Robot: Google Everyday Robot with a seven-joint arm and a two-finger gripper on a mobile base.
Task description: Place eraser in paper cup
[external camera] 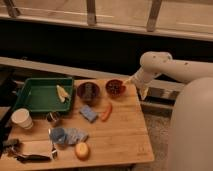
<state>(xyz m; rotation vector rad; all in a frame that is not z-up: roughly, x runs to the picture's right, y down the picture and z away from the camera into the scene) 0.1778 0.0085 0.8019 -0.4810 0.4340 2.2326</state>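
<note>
The white paper cup (pixel 22 119) stands upright at the left edge of the wooden table (pixel 125 135), in front of the green tray. A small dark oblong block, which looks like the eraser (pixel 11 144), lies at the front left corner, just in front of the cup. My gripper (pixel 132 80) hangs at the far right corner of the table, right beside the red bowl (pixel 115 88), on the end of the white arm (pixel 165 65). It is far from both the cup and the eraser.
A green tray (pixel 35 97) with a yellow item stands at the back left. A dark bowl (pixel 88 92), a blue sponge (pixel 88 113), an orange-red vegetable (pixel 106 112), a metal cup (pixel 52 118), a blue cloth (pixel 67 135), a yellow round item (pixel 82 150) and white paper (pixel 36 149) lie about.
</note>
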